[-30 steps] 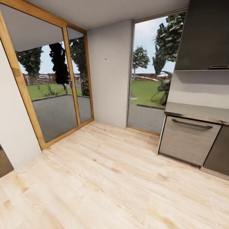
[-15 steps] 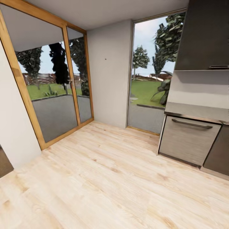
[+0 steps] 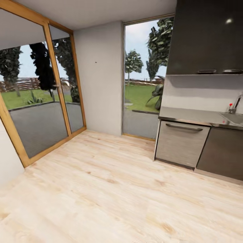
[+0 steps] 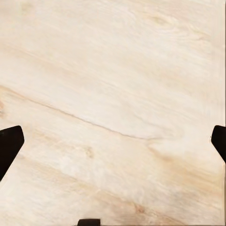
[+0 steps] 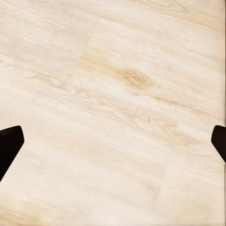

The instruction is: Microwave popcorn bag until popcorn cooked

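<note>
Floorboards (image 3: 111,189) are stretching out ahead of us, pale wood planks running across the kitchen toward a white wall (image 3: 99,77). We are looking at a wood-framed sliding glass door (image 3: 37,101) on the left, with trees and grass showing beyond it, and a tall window (image 3: 141,81) to the right of the white wall, giving onto the same garden.

Over on the right we are seeing a dark upper cabinet (image 3: 206,37) hanging above a grey countertop (image 3: 189,115). Under the countertop's near end a steel-fronted drawer unit (image 3: 180,143) with 1 long bar handle is sitting, and a dark cabinet door (image 3: 221,153) is standing just beside it. At the far right edge a sink (image 3: 234,118) is set into the countertop, with a tap (image 3: 233,106) behind it. That part of the countertop is carrying nothing we can make out as a bag or a microwave.

Down at the left wrist we are watching the left gripper (image 4: 113,141) hanging over bare planks, its 2 dark fingertips (image 4: 9,143) spread wide to either side, released and holding nothing. The right gripper (image 5: 113,143) is doing the same, with its fingertips (image 5: 9,141) parted wide over the floor, gripping nothing.
</note>
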